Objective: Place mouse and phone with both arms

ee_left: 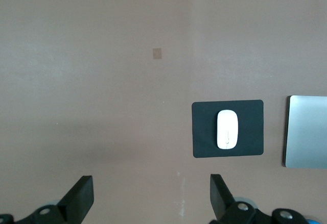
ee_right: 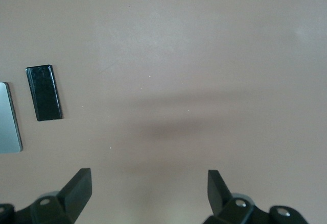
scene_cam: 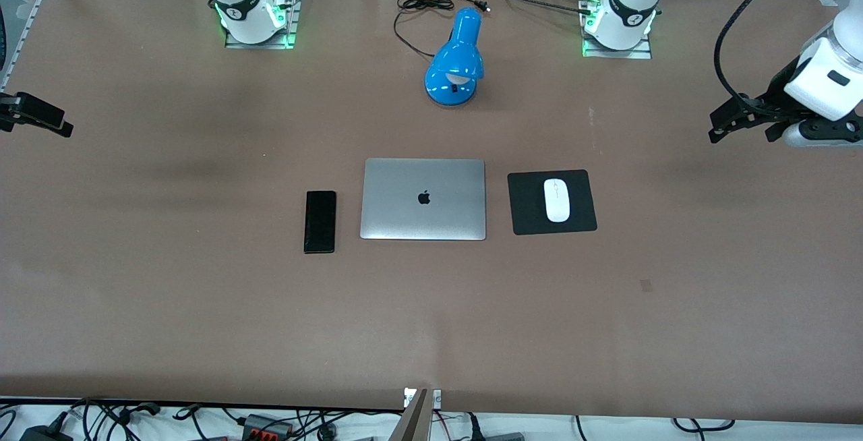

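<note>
The white mouse (scene_cam: 557, 199) lies on a black square pad (scene_cam: 522, 215), beside the laptop toward the left arm's end of the table. It also shows in the left wrist view (ee_left: 227, 129). The black phone (scene_cam: 320, 221) lies flat on the table beside the laptop, toward the right arm's end; it also shows in the right wrist view (ee_right: 44, 92). My left gripper (scene_cam: 725, 125) is open and empty, up in the air over bare table at its end (ee_left: 152, 193). My right gripper (scene_cam: 57, 124) is open and empty over bare table at its end (ee_right: 149, 188).
A closed silver laptop (scene_cam: 423, 199) lies between phone and pad. A blue desk lamp (scene_cam: 456, 56) with a black cord stands farther from the front camera, between the two arm bases. Cables lie along the table's near edge.
</note>
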Action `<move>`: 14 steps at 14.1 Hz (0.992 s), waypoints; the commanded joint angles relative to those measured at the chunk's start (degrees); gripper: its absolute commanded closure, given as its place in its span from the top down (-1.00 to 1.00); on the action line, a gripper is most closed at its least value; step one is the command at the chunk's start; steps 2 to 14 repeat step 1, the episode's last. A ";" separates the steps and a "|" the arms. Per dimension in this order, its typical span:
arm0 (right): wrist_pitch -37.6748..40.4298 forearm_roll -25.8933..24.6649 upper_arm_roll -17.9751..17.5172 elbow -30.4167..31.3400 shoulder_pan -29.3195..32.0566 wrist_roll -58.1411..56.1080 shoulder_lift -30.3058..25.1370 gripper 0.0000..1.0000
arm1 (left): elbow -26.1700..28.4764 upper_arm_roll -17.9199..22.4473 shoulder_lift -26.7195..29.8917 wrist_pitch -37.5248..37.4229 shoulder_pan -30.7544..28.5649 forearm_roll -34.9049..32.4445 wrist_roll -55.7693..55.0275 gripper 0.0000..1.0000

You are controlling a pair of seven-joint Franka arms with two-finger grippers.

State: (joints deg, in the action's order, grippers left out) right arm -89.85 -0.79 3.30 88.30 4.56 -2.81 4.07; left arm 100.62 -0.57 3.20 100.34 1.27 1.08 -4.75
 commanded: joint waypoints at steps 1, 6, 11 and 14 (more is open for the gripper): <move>0.91 0.70 -0.22 -0.58 0.98 -0.88 0.06 1.00 | -2.71 -1.10 -1.53 -3.30 -0.91 -0.37 0.97 1.00; 0.91 0.70 -0.22 -0.58 0.98 -0.88 0.06 1.00 | -2.71 -1.10 -1.53 -3.30 -0.91 -0.37 0.97 1.00; 0.91 0.70 -0.22 -0.58 0.98 -0.88 0.06 1.00 | -2.71 -1.10 -1.53 -3.30 -0.91 -0.37 0.97 1.00; 0.91 0.70 -0.22 -0.58 0.98 -0.88 0.06 1.00 | -2.71 -1.10 -1.53 -3.30 -0.91 -0.37 0.97 1.00</move>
